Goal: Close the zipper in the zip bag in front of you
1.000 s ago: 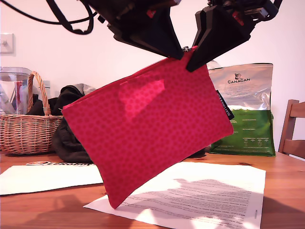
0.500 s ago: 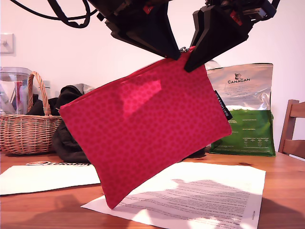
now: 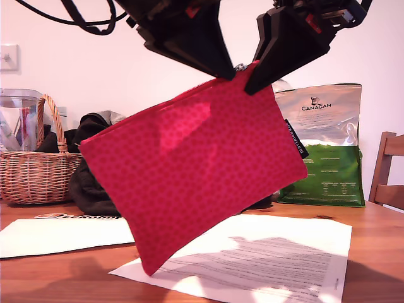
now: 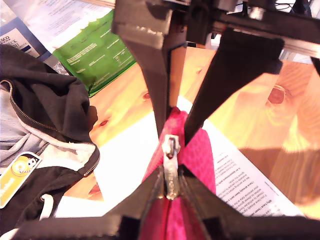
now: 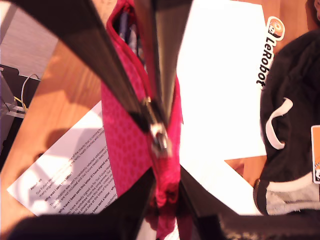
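The jaws of my first gripper (image 4: 170,187) are pinched shut on the silver slider of the zipper (image 4: 171,150). Just beyond it, the jaws of my second gripper (image 5: 165,200) are clamped on the bag (image 3: 196,170) at its top corner. In the exterior view the two grippers nearly touch at that corner. The bag hangs from them in the air, tilted, its far end sagging toward the exterior view's left and its lowest corner just above a printed sheet (image 3: 278,252) on the wooden surface (image 3: 372,252). The second wrist view shows the zip parted farther along the edge. Behind the bag lies a black hoodie (image 3: 91,183), with a wicker basket (image 3: 31,170) at the exterior view's left. A green-and-silver foil bag (image 3: 325,170) and a chair (image 3: 388,170) stand at its right.
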Motion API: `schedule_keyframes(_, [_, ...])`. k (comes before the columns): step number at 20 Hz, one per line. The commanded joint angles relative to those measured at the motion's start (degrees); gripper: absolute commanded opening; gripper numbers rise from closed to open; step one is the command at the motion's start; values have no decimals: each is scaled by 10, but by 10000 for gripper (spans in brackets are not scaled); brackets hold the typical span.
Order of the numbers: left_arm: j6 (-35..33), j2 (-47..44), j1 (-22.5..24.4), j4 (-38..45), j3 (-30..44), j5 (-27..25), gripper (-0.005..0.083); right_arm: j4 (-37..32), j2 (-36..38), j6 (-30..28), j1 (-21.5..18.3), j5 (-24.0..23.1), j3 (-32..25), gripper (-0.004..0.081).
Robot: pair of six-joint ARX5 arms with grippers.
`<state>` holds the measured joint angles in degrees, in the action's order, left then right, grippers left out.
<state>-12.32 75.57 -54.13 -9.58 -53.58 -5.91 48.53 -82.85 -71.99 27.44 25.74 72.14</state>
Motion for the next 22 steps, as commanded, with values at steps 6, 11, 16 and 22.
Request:
schedule_keyframes(6, [-1,-7,12,-30,13,-6,-21,-3,-1,2,-29,-8,7,-11])
schedule_keyframes(11, [-8,-22,12,-68,13,-6,-21,-4,-1,2,-40,-8,7,-11])
schedule_keyframes(16, [-8,-44,18,-91,13,-6,-21,-5,-1,2,-44,-8,7,-11])
schedule_keyframes(22, [4,-44,19,-49,13,2,-21,-4,-1,2,-43,-1,7,-11])
